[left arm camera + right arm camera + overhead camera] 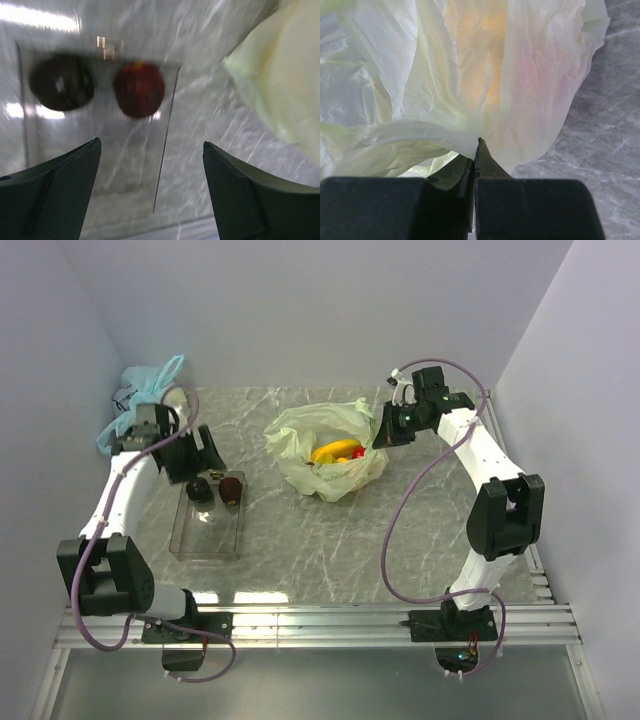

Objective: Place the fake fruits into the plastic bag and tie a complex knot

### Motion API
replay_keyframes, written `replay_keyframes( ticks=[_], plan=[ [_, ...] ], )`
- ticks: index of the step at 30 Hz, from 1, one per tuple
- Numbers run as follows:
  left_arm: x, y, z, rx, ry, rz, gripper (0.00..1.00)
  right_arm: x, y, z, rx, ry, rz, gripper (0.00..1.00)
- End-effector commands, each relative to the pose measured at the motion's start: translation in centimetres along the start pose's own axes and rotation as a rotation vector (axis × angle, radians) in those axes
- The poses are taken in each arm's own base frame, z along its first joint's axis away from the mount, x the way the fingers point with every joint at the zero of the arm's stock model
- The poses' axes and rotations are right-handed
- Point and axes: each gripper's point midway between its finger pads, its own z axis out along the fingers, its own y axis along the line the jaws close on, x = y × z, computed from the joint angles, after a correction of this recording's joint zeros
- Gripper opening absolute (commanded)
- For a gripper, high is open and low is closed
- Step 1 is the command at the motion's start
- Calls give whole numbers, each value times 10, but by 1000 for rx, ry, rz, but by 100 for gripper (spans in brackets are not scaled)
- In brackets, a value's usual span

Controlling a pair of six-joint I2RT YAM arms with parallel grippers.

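Two arms at a marble table: left gripper open above the tray fruits, right gripper pinching the green bag

At the far left, close to the back wall, a light blue bag (pixel 140 400) sits bunched up beside the left arm's wrist. Just right of it the left gripper (pixel 210 465) (pixel 150 200) hangs above the far end of a clear tray (pixel 190 540) (pixel 165 150). Its two dark fingers are spread wide with nothing between them.

Two of the fake fruits lie side by side in the far end of the tray, not touching. A dark fruit (pixel 199 489) (pixel 61 82) is on the left and a red-brown fruit (pixel 231 487) (pixel 139 89) on the right. The left wrist view is blurred, yet it shows both fruits beyond the open fingers, the red-brown one closer to the middle of the gap. The tray rests on the marble table (pixel 300 540), near the left arm.

Toward the middle of the table, well apart from the tray, the plastic bag (pixel 325 445) (pixel 470 75) lies crumpled. It is pale green and translucent, with its mouth open upward. Inside it a yellow banana bunch (pixel 337 450) shows, with a red apple (pixel 358 452) just at its right side.

At the bag's right edge the right gripper (pixel 385 435) (pixel 475 150) is closed tight on a fold of the film. The right wrist view shows that fold gathered at the fingertips, with a yellow and a pinkish glow through the film beyond.
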Motion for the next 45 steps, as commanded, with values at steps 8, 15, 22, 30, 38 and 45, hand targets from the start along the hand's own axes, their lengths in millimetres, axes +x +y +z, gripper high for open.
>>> replay_keyframes(
  ticks=[8, 15, 22, 30, 38, 45],
  plan=[
    [17, 6, 42, -80, -14, -121, 77, 3, 15, -7, -68, 24, -19, 0],
    [4, 4, 71, -187, -23, -83, 72, 0, 12, -9, -41, 20, -28, 0],
    [12, 13, 92, -238, 54, -59, 65, -4, 12, -10, -33, -1, -29, 0],
    [43, 11, 101, -258, 135, -1, 64, -5, 9, -8, -25, 3, -38, 0],
    [61, 30, 116, -317, 196, 29, 74, -5, 8, -6, -24, 10, -36, 0],
    [52, 19, 118, -270, 198, 42, 72, -7, 9, -5, -31, 10, -36, 0]
  ],
)
